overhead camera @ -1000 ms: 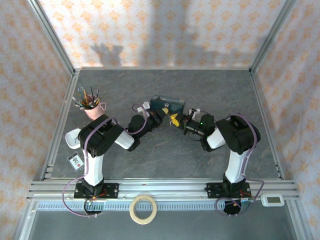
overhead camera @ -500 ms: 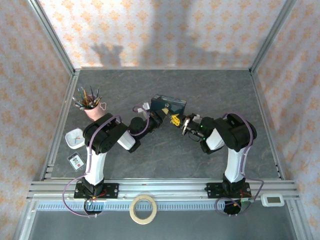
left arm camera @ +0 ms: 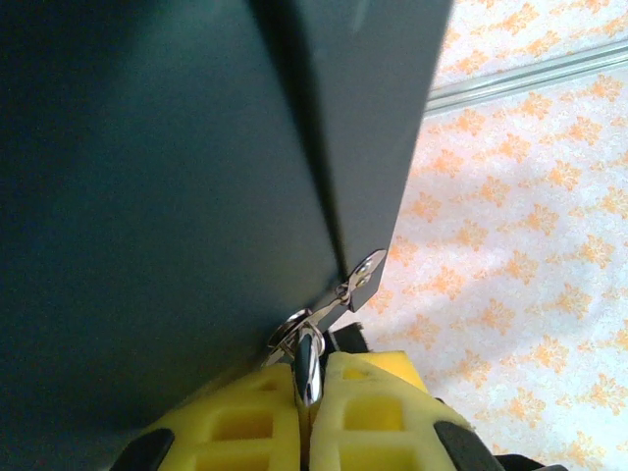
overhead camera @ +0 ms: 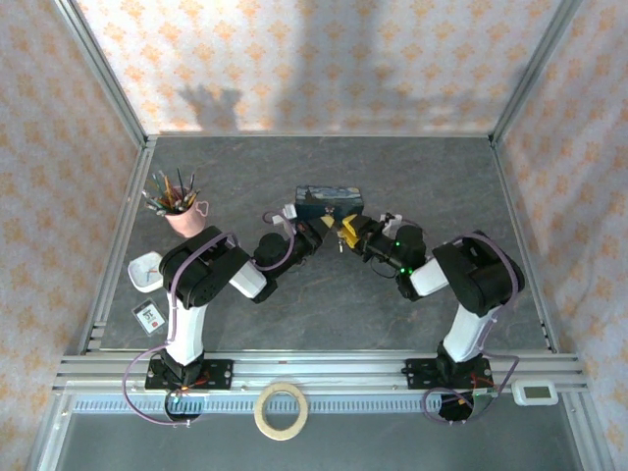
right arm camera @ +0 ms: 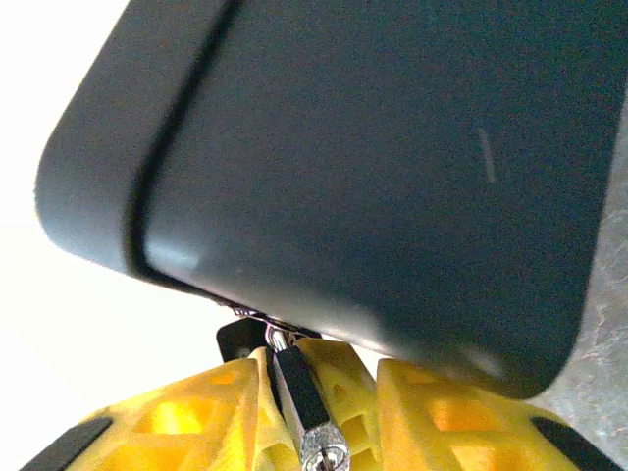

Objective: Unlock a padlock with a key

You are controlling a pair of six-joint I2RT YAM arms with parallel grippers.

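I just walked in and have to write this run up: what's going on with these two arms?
Both arms meet at the blue rectangular tin mid-table. The left gripper is shut on what looks like the padlock's silvery shackle, right by the tin's latch. The tiny dark-bodied padlock hangs from that latch between the yellow fingers of the right gripper; whether they clamp it is unclear. The padlock is not yet off.

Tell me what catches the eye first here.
The left end effector and right end effector meet at the blue tin mid-table. Up close, the left pinches a thin silvery metal piece at the tin's latch. The dark padlock sits between the right's yellow fingers.
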